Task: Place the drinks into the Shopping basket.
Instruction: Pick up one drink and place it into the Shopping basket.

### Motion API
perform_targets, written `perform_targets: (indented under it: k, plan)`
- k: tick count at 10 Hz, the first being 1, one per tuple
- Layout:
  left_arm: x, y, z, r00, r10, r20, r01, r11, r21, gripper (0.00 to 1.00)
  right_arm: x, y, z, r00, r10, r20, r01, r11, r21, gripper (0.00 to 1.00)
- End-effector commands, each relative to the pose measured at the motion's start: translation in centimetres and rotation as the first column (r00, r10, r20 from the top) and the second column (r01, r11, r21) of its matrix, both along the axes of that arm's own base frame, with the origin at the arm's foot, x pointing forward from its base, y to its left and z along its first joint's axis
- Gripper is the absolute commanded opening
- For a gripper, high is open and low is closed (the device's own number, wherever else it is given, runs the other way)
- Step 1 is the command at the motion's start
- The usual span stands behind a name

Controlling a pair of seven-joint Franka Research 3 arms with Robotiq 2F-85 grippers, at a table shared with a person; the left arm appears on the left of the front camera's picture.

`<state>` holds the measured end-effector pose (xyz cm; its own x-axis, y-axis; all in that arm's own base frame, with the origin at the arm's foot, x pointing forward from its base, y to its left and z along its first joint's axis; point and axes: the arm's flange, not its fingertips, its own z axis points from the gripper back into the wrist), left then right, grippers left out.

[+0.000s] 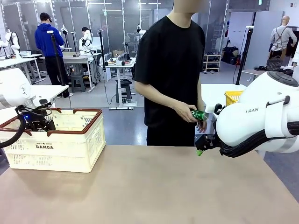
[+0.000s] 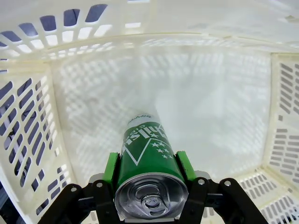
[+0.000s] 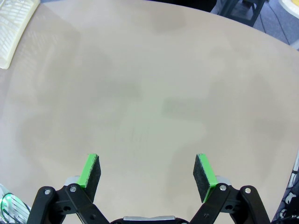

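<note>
My left gripper (image 2: 147,164) is shut on a green can with white marks (image 2: 144,151), held inside the cream-white Shopping basket (image 2: 84,112) above its bare floor. From the front, the left gripper (image 1: 36,123) hangs within the brown rim of the DAMDA basket (image 1: 70,148) at the table's left. The person at the far side holds another green can (image 1: 200,115) in one hand. My right gripper (image 3: 147,174) is open over bare tabletop, with nothing between its green pads (image 3: 90,171). In the front view the right gripper (image 1: 202,145) sits just below that hand.
A bright yellow mesh basket (image 1: 232,97) stands behind the right arm. A corner of the cream basket (image 3: 14,21) shows at the upper left of the right wrist view. The tan table (image 1: 154,186) spreads wide between the arms.
</note>
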<state>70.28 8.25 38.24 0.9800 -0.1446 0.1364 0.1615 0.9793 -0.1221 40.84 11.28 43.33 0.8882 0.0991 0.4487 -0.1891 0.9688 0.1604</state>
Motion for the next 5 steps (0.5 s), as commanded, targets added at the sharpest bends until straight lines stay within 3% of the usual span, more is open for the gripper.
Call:
perform_targets:
  k: [1, 5]
  plan:
    - [0.8, 0.0, -0.6, 1.0, 0.02, -0.018, -0.02, 0.999, -0.028, 0.59, 0.0, -0.1, 0.0, 1.0, 0.001, 0.0, -0.001, 1.0, 0.002, 1.0]
    - [1.1, 0.2, -2.4, 0.997, -0.005, -0.072, 0.004, 1.0, -0.025, 0.59, 0.0, -0.1, 0.0, 1.0, 0.001, 0.0, -0.001, 1.0, 0.002, 1.0]
